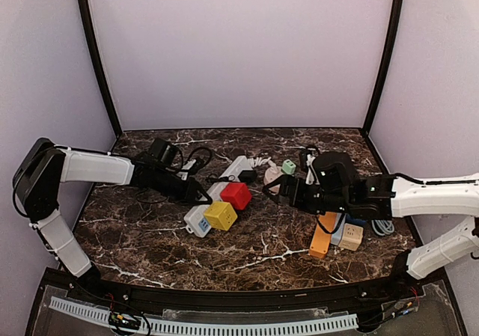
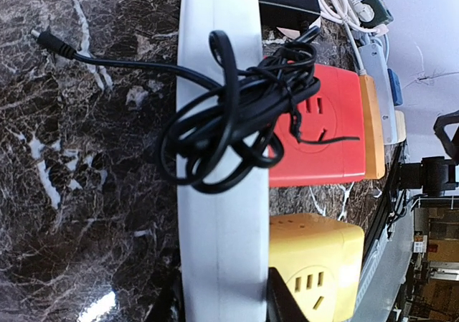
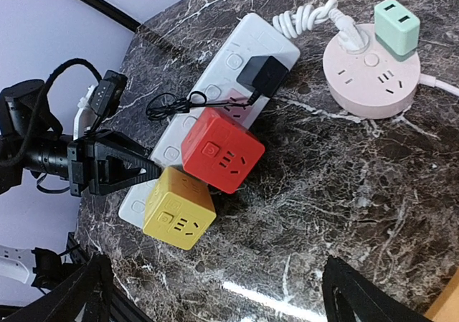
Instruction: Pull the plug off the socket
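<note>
The plug (image 3: 259,77) is a small matte black block adapter seated in a long white power strip (image 2: 222,229). It sits in the upper middle of the right wrist view, toward the strip's upper end. Its thin black cable (image 2: 237,114) lies in a loose tangle across the strip's smooth plastic body, and its barrel tip rests on the table. A glossy red cube (image 3: 222,148) and a yellow cube (image 3: 179,207), both with rounded corners, sit against the same strip. The table (image 3: 323,193) is dark brown marble with white veins. The left gripper (image 1: 200,194) is clamped across the strip near the yellow cube, its fingers against both long edges. The right gripper (image 1: 281,188), right of centre in the top view, gapes wide and holds nothing.
</note>
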